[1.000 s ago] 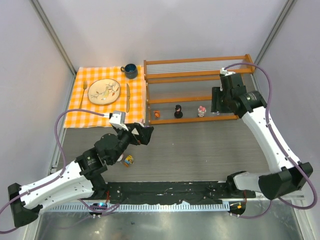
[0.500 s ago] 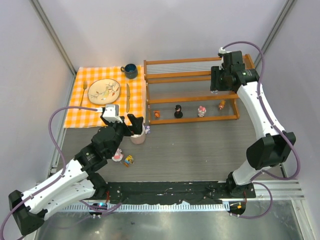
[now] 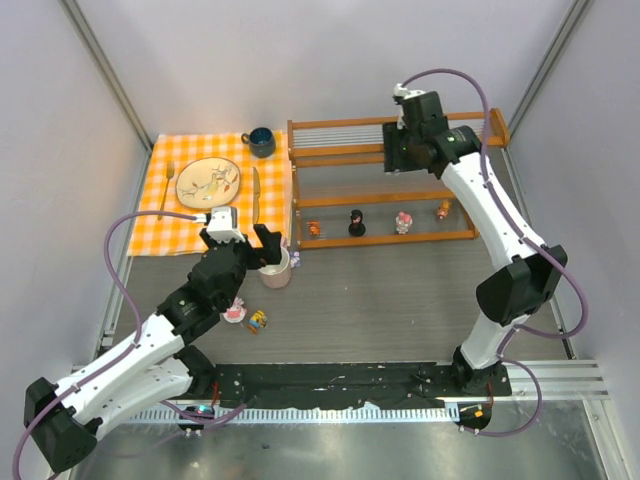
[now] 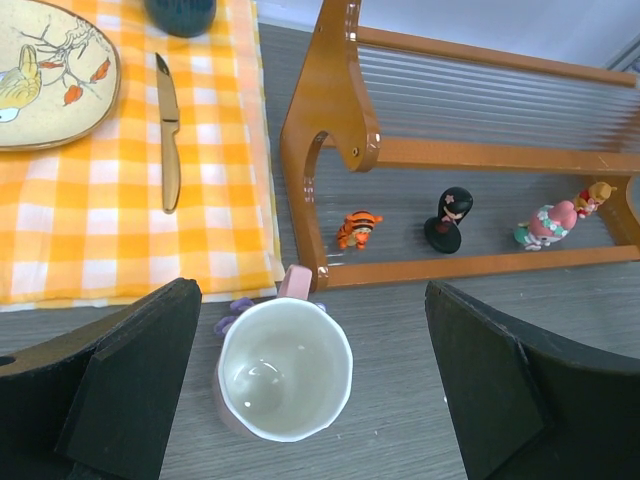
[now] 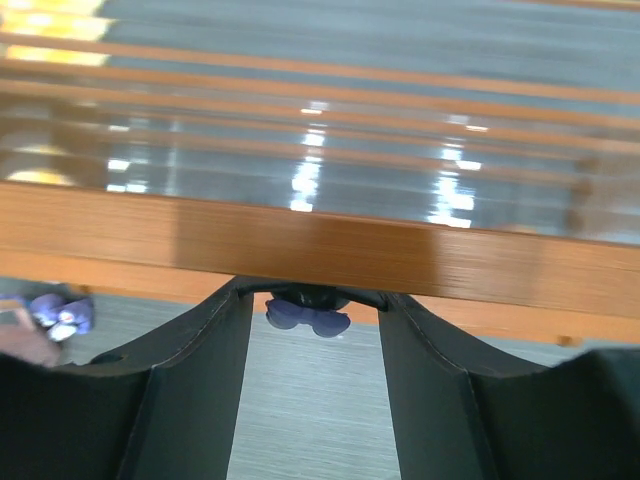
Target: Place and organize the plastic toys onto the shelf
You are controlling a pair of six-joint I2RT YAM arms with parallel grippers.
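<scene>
The wooden shelf [image 3: 395, 140] stands at the back. On its lower tier are an orange tiger toy [image 3: 314, 229], a black toy [image 3: 357, 222], a pink-white toy [image 3: 403, 221] and a yellow-orange toy [image 3: 443, 210]; all show in the left wrist view, tiger [image 4: 357, 229] leftmost. A pink-white toy [image 3: 234, 314] and a yellow toy [image 3: 258, 321] lie on the table. A purple toy [image 4: 237, 312] lies behind the mug [image 4: 285, 368]. My left gripper [image 3: 270, 250] is open, jaws either side of the mug. My right gripper [image 3: 393, 160] is holding a dark bluish toy over the shelf's upper rail [image 5: 320, 250].
An orange checked cloth [image 3: 200, 215] at the back left carries a plate [image 3: 208, 183], a fork, a knife [image 4: 167, 135] and a dark blue cup [image 3: 262, 141]. In the right wrist view a dark bluish toy [image 5: 308, 314] shows between the gripper's jaws.
My right gripper has moved left along the shelf from its right end, uncovering the yellow-orange toy on the lower tier. My left gripper has moved back and now straddles the mug.
</scene>
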